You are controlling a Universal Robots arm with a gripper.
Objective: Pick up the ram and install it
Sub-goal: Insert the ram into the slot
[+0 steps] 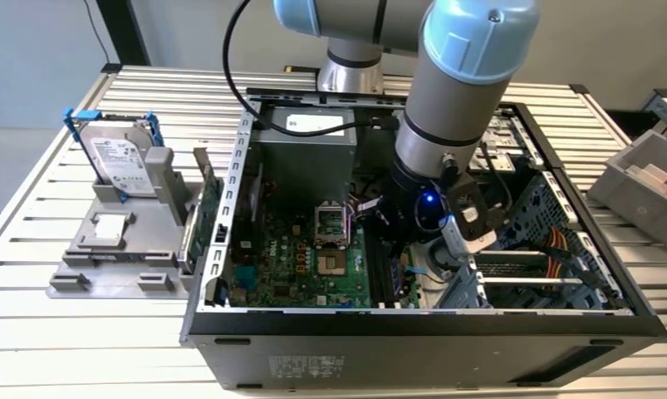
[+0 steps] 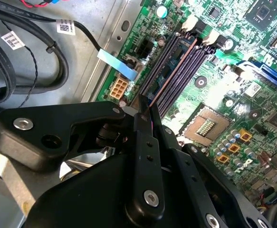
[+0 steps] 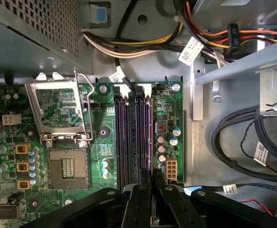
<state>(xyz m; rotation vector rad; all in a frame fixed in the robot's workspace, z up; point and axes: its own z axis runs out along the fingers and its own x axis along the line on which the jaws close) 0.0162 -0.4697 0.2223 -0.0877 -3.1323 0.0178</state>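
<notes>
the black metal two-finger gripper (image 2: 145, 107) sits low inside the open dark steel computer case (image 1: 422, 320), its fingers (image 3: 139, 199) pressed close on a thin edge; whether that edge is the ram cannot be told. its tips stand about midway along the long dark memory slots (image 3: 128, 133) on the green motherboard (image 3: 52, 123). farther off, outside the case, the silver hard drive in a blue frame (image 1: 120, 158) stands upright in a grey plastic holder (image 1: 117, 266).

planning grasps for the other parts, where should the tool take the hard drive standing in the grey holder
Probably by its top edge, from straight above: the hard drive stands upright in the grey holder, lower end seated, top end free, with both flat faces open to pinch.
</notes>
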